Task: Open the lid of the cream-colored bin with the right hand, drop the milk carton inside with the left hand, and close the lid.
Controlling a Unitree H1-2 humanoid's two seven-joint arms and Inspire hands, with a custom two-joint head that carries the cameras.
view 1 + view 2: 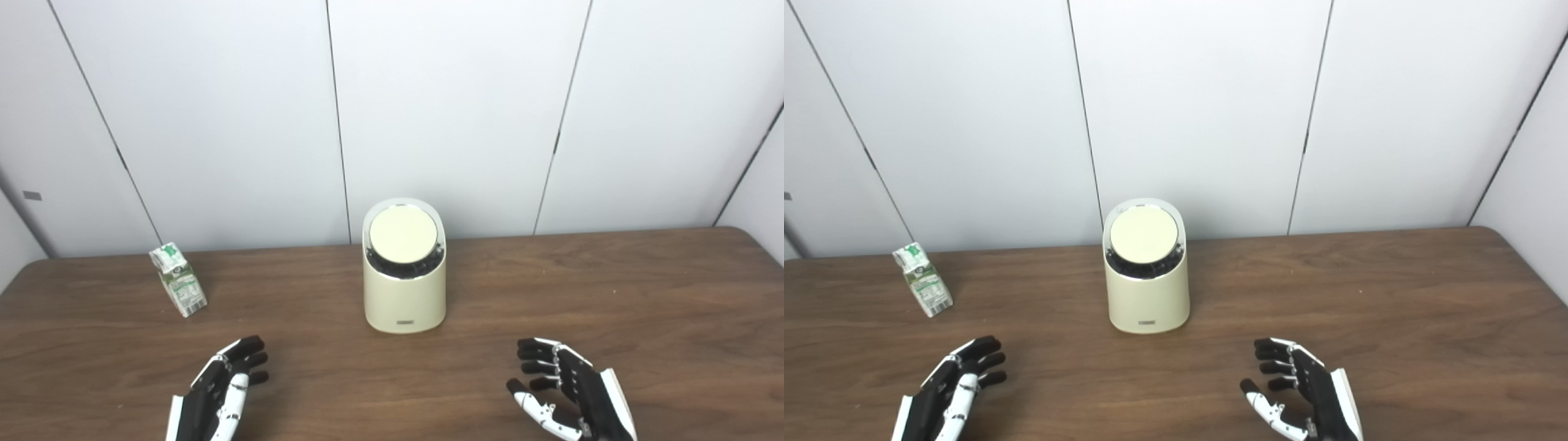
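Observation:
A cream-colored bin (404, 288) stands upright at the table's middle, its round lid (403, 236) down over a dark rim. A small green-and-white milk carton (178, 279) stands tilted at the far left of the table. My left hand (222, 390) rests low near the front edge, below and right of the carton, fingers apart and holding nothing. To the bin's lower right, my right hand (566, 392) is likewise open and empty. Both hands are well short of the bin.
The brown wooden table (612, 294) runs to a white panelled wall (453, 110) just behind the bin. Its right corner curves off at the far right.

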